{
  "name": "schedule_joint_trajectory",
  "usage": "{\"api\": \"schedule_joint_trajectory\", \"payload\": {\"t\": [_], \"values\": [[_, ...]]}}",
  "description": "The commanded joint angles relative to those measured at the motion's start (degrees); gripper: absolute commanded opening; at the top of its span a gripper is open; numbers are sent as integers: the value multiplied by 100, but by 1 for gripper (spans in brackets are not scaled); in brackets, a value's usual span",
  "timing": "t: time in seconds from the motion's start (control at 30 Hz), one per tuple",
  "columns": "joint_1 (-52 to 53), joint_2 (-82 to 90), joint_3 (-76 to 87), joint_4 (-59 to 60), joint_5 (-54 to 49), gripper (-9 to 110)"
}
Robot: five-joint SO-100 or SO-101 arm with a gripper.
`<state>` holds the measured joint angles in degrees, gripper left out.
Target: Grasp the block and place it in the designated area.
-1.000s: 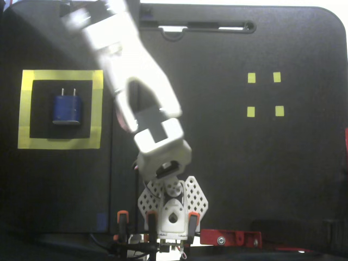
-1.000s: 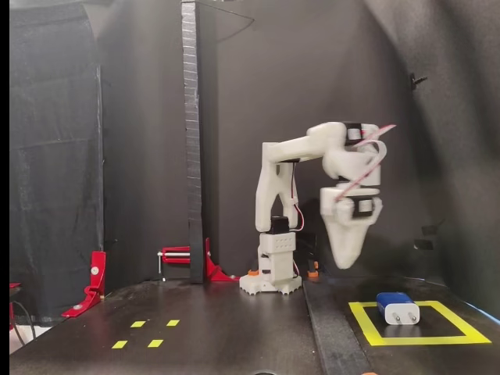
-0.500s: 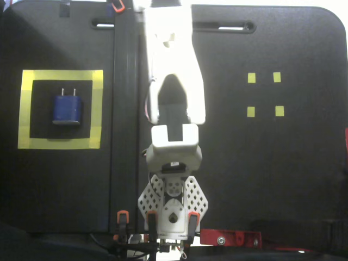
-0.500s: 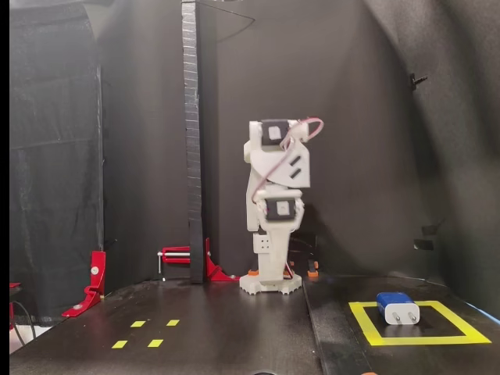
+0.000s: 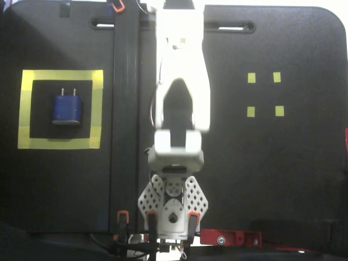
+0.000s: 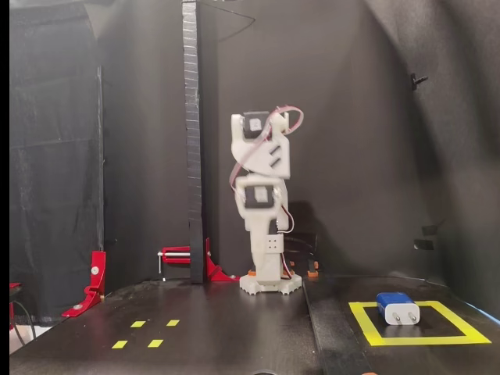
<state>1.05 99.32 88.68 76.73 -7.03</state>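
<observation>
The dark blue block (image 5: 67,109) lies flat inside the designated area (image 5: 60,143), prongs pointing to the far side in the top-down fixed view. From the front fixed view the block (image 6: 398,308) rests in the yellow-taped square (image 6: 414,340) at the right, prongs toward the camera. My white arm reaches out forward from its base (image 5: 172,206) at the middle, well away from the block. The gripper (image 6: 262,228) hangs in front of the arm, facing the camera, and its jaws cannot be made out. Nothing blue shows in it.
Four tiny yellow squares (image 5: 265,94) mark the mat on the other side of the arm (image 6: 146,333). A tall black post (image 6: 191,141) rises beside the base. Red clamps (image 6: 94,281) (image 6: 183,258) sit at the left and behind.
The arm has swung away from above the yellow square to the middle and stretched out forward from its base. The block has stayed in the square.
</observation>
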Motion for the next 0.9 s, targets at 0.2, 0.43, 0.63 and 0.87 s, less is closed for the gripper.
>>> {"api": "schedule_joint_trajectory", "payload": {"t": [0.2, 0.43, 0.63, 0.87], "values": [[132, 2197, 2241, -2259, -9, 0], [149, 3630, 3894, -3718, 18, 0], [141, 4808, 5150, -4746, 35, 0], [88, 6214, 6530, -5563, 44, 0]]}}
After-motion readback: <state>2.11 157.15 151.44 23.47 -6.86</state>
